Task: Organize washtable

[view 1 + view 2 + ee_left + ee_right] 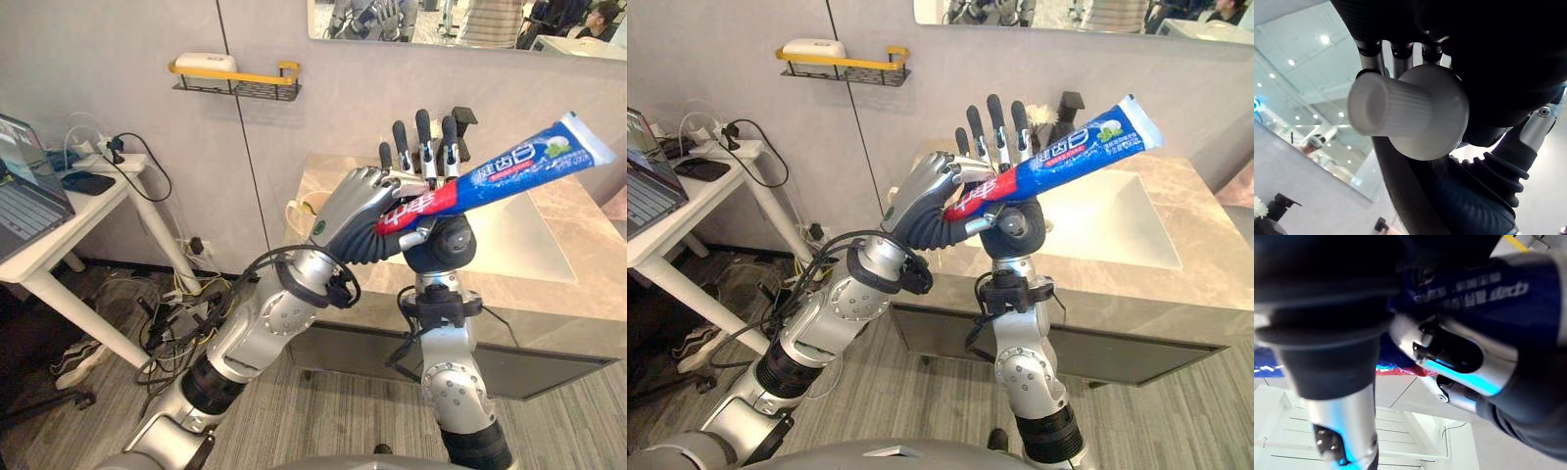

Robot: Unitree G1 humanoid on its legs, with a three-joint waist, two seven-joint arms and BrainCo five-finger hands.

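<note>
Toothpaste tube (pixel 509 162) is up in the air, roughly over the washtable's (pixel 588 225) front left corner, slanting up to the right. Left hand (pixel 364 211) has its fingers curled round the red cap end; the white cap (pixel 1400 110) is on. Right hand (pixel 424 147) stands upright behind the tube with its fingers straight and relaxed, the tube lying across its palm.

Risks, as I judge them:
- Most of the tube hangs out unsupported. If the left hand lets go before the right closes, it likely tips and drops to the floor (pixel 323 411) or into the basin (pixel 519 235).
- A hard squeeze near the cap could dent the tube or strain the cap.

Surroundings:
- Washtable is beige stone with a pale sunken basin; a dark dispenser (pixel 1070 103) stands at the back edge.
- Mirror (pixel 460 20) above it.
- Yellow-railed wall shelf (pixel 235 78) to the left.
- White desk (pixel 59 225) with a laptop (pixel 20 196) at far left.
- Grey plank floor.
</note>
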